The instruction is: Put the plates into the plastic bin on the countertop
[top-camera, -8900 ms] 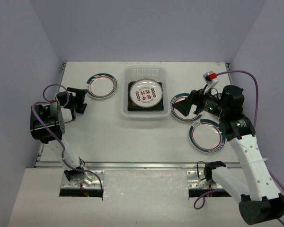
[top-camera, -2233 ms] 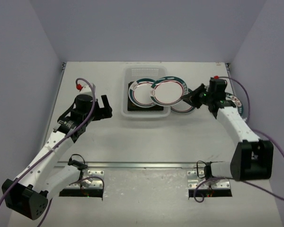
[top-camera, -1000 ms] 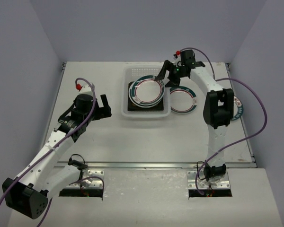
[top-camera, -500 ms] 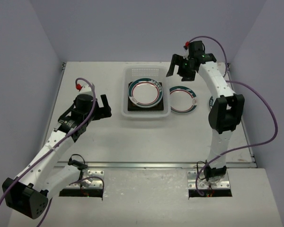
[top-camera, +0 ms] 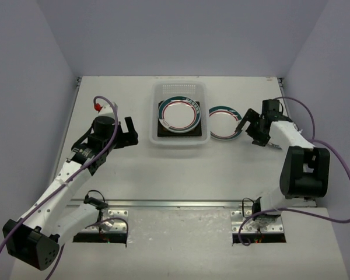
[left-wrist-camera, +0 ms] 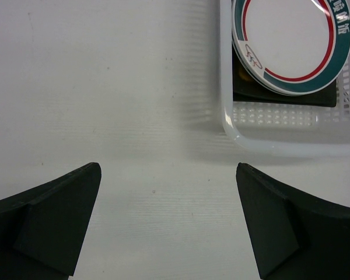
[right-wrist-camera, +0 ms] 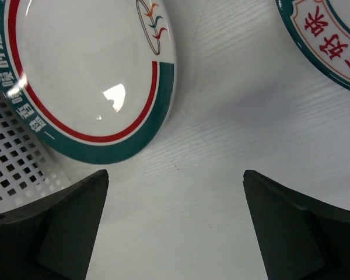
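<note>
The plastic bin (top-camera: 179, 137) stands at mid-countertop (top-camera: 140, 169). In it a round white plate with a green-red rim (top-camera: 178, 112) lies on a dark square plate (top-camera: 163, 132). A second round plate (top-camera: 224, 123) lies just right of the bin, its left edge at the bin's rim. My right gripper (top-camera: 249, 131) is open just right of that plate, nothing between its fingers. The right wrist view shows this plate (right-wrist-camera: 81, 76), the bin wall (right-wrist-camera: 11, 160) and a red-lettered plate (right-wrist-camera: 332, 41). My left gripper (top-camera: 128, 132) hangs open and empty left of the bin (left-wrist-camera: 239, 125).
The right arm's forearm crosses the right side of the countertop and covers most of the red-lettered plate in the top view. Purple cables loop beside both arms. Grey walls close in the countertop at the back and sides.
The right gripper is still fully open. It has swung from behind the bin's back right corner to the countertop right of the loose round plate. The left arm has risen and is now still.
</note>
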You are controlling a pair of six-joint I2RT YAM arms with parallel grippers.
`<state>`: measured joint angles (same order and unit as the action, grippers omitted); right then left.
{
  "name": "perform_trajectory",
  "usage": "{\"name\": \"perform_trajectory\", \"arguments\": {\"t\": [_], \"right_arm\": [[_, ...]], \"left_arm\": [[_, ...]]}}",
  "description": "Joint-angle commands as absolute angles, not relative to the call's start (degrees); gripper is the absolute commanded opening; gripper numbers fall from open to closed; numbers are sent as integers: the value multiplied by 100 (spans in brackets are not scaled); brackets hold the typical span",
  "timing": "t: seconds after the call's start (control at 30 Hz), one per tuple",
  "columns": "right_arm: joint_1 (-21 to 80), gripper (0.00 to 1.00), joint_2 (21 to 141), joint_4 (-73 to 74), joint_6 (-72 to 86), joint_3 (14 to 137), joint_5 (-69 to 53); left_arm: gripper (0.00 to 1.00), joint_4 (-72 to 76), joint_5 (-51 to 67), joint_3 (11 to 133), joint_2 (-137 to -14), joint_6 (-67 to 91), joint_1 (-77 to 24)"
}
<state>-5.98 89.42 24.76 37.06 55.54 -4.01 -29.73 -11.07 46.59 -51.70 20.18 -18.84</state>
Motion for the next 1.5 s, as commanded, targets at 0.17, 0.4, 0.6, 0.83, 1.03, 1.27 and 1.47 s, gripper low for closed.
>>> {"name": "perform_trajectory", "arguments": {"t": [0.17, 0.4, 0.6, 0.83, 1.03, 1.27, 1.47], "right_arm": [[-1002, 74, 9898, 90, 4094, 5329, -1277], [-1002, 27, 10759, -17, 4210, 5626, -1363], [-1011, 12, 10917, -333, 4426, 5521, -1388], [-1028, 0, 10566, -520, 5112, 5375, -1255], [-1061, 0, 9496, -595, 5613, 5139, -222], [-1099, 0, 8428, -554, 5412, 5253, -26], [-1007, 0, 7604, -1003, 5295, 5137, -557]], "left_arm": [[100, -2748, -1095, 4720, -5104, 1986, -1948], [100, -2749, -1114, 4724, -5133, 1978, -1944], [100, -2735, -1125, 4711, -5159, 1978, -1944], [100, -2736, -1134, 4702, -5156, 1978, -1945], [100, -2733, -1149, 4696, -5159, 1969, -1951], [100, -2732, -1160, 4711, -5150, 1969, -1950], [100, -2715, -1083, 4702, -5183, 1952, -1943]]}}
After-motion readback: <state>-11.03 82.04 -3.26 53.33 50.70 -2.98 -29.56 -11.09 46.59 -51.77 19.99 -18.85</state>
